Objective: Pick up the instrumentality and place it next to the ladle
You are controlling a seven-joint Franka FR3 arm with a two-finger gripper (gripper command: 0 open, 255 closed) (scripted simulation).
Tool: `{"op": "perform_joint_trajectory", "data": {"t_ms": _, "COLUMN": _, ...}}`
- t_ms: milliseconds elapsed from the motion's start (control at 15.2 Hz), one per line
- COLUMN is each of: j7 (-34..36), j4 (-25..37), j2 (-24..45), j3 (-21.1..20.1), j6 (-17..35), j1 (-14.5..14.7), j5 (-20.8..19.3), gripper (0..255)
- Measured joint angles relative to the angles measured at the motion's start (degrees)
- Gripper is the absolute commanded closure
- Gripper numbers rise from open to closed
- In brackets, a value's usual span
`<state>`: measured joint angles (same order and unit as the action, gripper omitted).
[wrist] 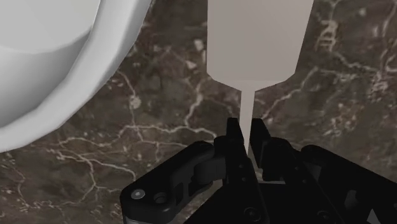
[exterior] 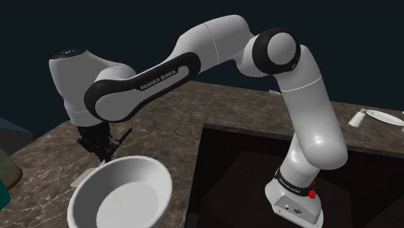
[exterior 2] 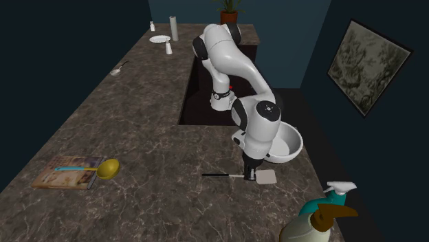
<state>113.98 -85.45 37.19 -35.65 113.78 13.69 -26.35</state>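
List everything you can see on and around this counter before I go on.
spatula: one, white blade and black handle, flat on the counter beside the bowl
bowl: one, white, at the counter edge near the gripper
ladle: one, yellow with a blue handle, lying on the book
book: one, multicoloured cover, second exterior view's lower left
spray bottle: one, teal with a white head, near corner
soap dispenser: one, pale green with a brown pump, beside the spray bottle
plate: one, white, far end
paper roll: one, white, upright by the plate
counter: one, dark marbled
arm: one, white, bent down over the counter
gripper: one, black, clasping the spatula's thin neck
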Motion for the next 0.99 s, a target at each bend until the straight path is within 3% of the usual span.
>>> {"op": "perform_joint_trajectory", "data": {"t_ms": 990, "j7": -2.1, "j4": 5.8, "j2": -3.7, "j3": -1.7, "j6": -8.9, "j1": 0.0, "j5": 2.7, "gripper": 255}}
